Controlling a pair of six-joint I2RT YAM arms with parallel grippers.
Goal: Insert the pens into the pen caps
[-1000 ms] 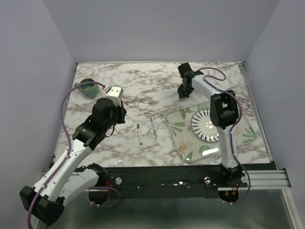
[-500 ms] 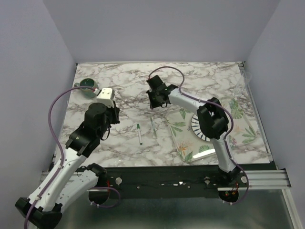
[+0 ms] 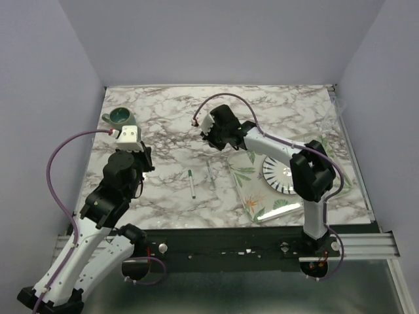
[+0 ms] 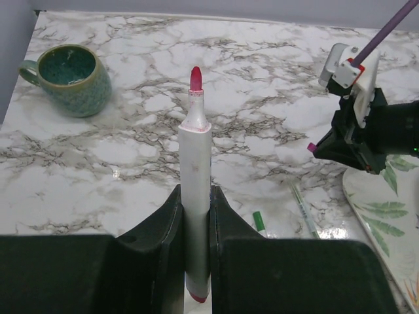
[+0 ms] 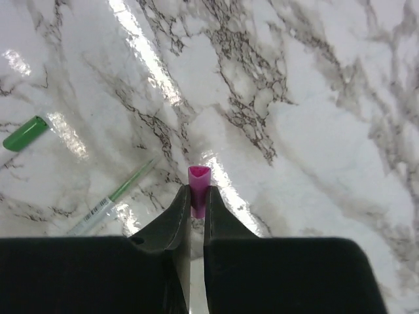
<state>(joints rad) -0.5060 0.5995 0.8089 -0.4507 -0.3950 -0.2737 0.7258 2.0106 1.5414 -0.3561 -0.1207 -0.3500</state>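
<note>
My left gripper (image 4: 195, 203) clamps the pink-tipped pen (image 4: 195, 144), tip out, and my right gripper (image 5: 198, 203) pinches the pink cap (image 5: 199, 175), both above the tabletop's (image 3: 177, 124) far half, ready to mate.

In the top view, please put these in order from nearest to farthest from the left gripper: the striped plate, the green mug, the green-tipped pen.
From the left gripper:
1. the green mug, just beyond it, at the far left.
2. the green-tipped pen, to its right, mid-table.
3. the striped plate, on the tray at the right.
</note>
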